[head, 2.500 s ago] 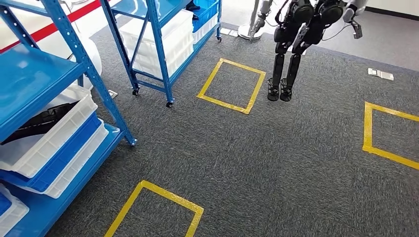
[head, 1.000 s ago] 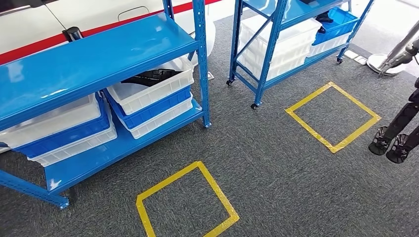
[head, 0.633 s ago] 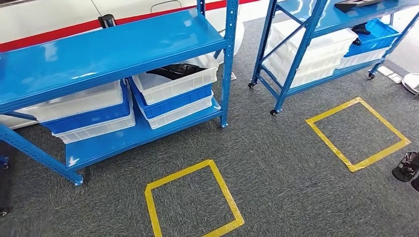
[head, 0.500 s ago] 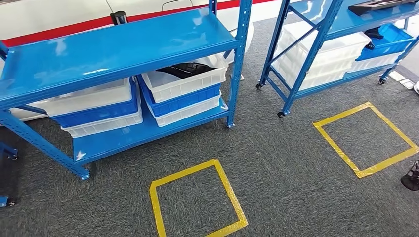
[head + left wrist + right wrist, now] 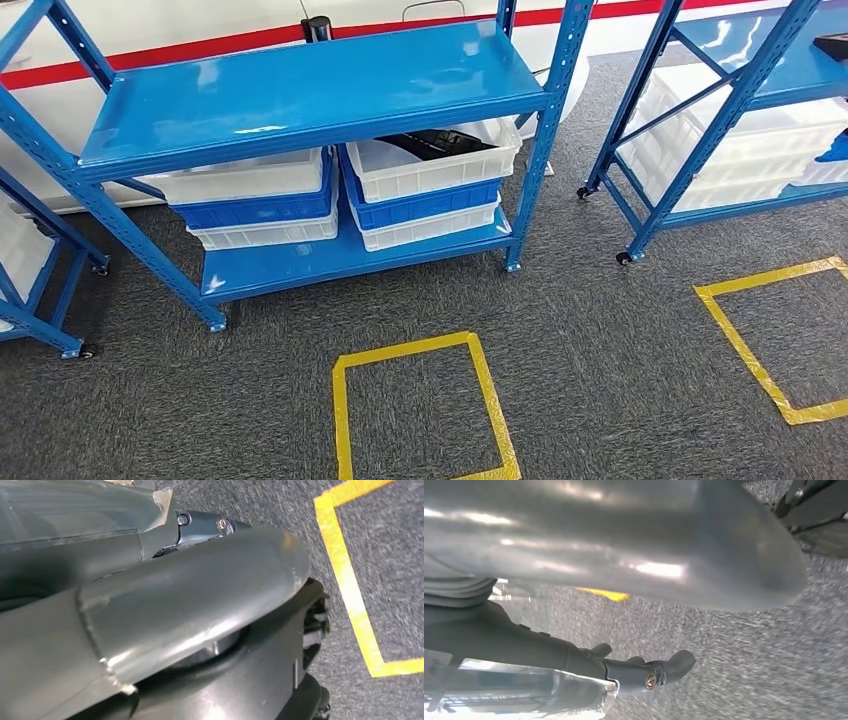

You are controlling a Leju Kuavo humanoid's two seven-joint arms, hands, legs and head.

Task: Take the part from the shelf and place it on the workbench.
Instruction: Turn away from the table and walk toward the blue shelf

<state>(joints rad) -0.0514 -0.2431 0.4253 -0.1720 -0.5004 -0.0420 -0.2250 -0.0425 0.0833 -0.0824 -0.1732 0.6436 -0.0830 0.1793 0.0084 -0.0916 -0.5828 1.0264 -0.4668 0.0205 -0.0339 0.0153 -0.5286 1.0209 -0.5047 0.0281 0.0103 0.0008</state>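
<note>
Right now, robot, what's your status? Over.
Left hand low over carpet, grip unclear; right hand holding nothing. Black part in white bin on lower shelf. Top shelf board overhangs it.

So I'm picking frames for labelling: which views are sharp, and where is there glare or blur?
Head view: sharp, with soft glare on the blue shelf top. Left wrist view: the yellow floor tape is slightly soft. Right wrist view: carpet motion-blurred, bright highlights on the grey cover.

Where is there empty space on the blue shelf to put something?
The top board of the middle shelf is bare between its four posts. Underneath is crowded: two stacks of bins, and the right white bin holds a black part. A narrow bare strip of bottom board runs in front of the bins.
</note>
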